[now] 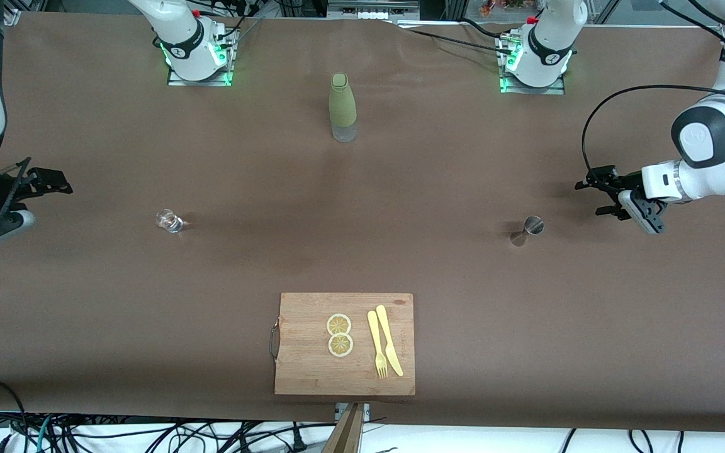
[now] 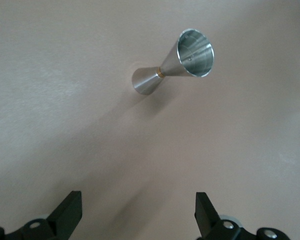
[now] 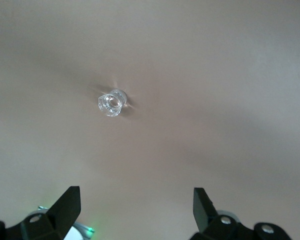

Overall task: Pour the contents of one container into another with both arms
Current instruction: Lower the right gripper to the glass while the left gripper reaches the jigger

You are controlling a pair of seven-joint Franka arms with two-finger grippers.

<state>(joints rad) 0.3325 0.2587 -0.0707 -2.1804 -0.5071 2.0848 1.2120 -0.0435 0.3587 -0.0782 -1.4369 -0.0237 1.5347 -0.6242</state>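
Still at the reach step, nothing gripped yet. Left gripper [image 1: 598,195] hovering over bare table at the left arm's end, fingers spread wide and empty, pointed toward the jigger [image 1: 528,229]. Right gripper [image 1: 48,182] likewise up over the right arm's end of the table, fingers apart and empty, aimed at the glass cup [image 1: 169,221].

Jigger upright on the brown table cover [image 1: 362,251], near the left gripper but apart from it; cup upright near the right gripper, also apart. Well separated from each other, roughly level in depth.

Next, probably: lower each gripper, close the left on the jigger's narrow waist, the right on the cup's wall, then bring both together over mid-table.

Jigger: smooth brushed steel, two cones joined at a thin neck, slippery and easy to tip. Cup: clear, thick-walled, glinting, hard to judge by edges.

Elsewhere: olive-green bottle [image 1: 342,107] farther from the camera; wooden cutting board [image 1: 299,371] nearer.
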